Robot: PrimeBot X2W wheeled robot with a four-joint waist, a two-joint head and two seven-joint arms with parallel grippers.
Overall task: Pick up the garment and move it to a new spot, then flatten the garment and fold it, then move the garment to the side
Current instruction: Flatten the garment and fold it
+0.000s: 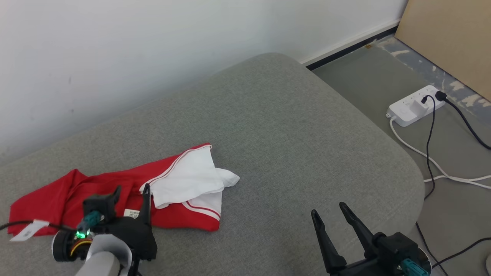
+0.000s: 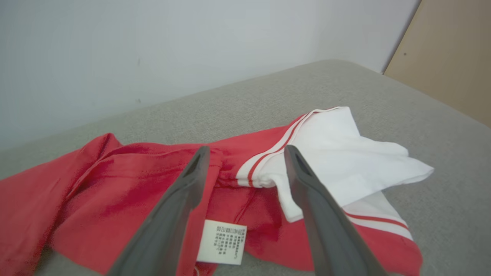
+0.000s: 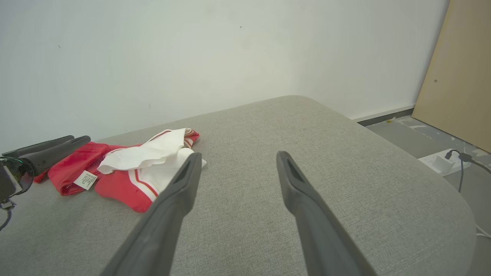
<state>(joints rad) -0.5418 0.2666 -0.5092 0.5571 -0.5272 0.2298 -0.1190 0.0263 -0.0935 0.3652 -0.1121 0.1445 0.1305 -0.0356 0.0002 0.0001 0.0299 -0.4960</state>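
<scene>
Soft matt cloth garment [image 1: 115, 191] lies on a rough woven grey cushion [image 1: 287, 134].

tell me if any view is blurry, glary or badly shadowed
Head view: even soft light, no glare, garment sharp, shadows faint. Left wrist view: left fingers soft up close, label fairly sharp. Right wrist view: right fingers soft, wall bright, not blown.

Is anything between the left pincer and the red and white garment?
Nothing visible: the open left pincer hangs just over the crumpled red and white cloth garment, near its white care label.
</scene>
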